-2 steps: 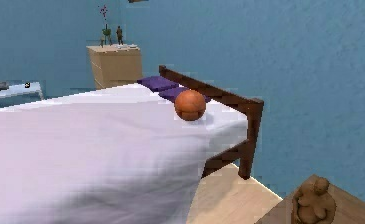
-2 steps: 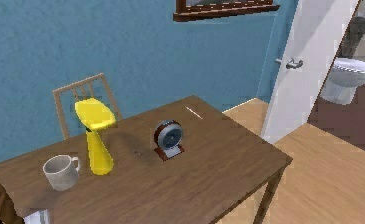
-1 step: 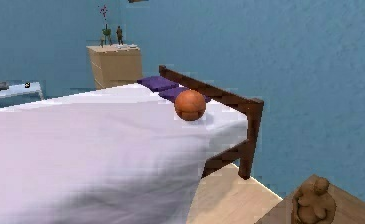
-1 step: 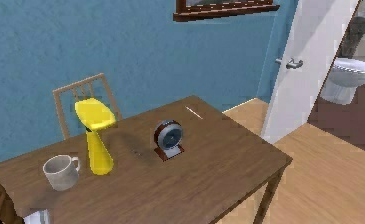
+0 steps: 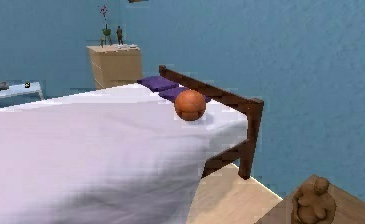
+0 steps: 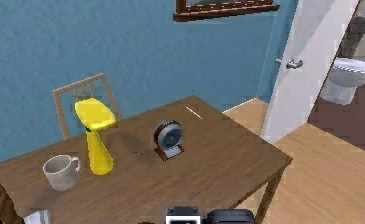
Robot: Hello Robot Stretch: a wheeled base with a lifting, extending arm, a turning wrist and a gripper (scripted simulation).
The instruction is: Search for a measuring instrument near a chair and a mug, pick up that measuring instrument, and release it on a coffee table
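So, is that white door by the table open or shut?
Open: the white door stands swung aside, and a toilet in the next room shows past its edge.

Worktop (image 6: 220, 160): the near right half is bare wood and open to approach. Obstacles stand in a loose row toward the arm side view's left. These are a mug (image 6: 60, 170), a tall yellow vessel (image 6: 95, 140) just beside it, then a round dial instrument (image 6: 170, 138) (upright on a brown base), with a bare gap between vessel and instrument. A thin stick (image 6: 195, 111) lies near the far edge. A chair (image 6: 85, 97) closes the far side behind the vessel. Forward view: a bed (image 5: 90, 150) fills the way ahead, with an orange ball (image 5: 190, 104) resting on it.
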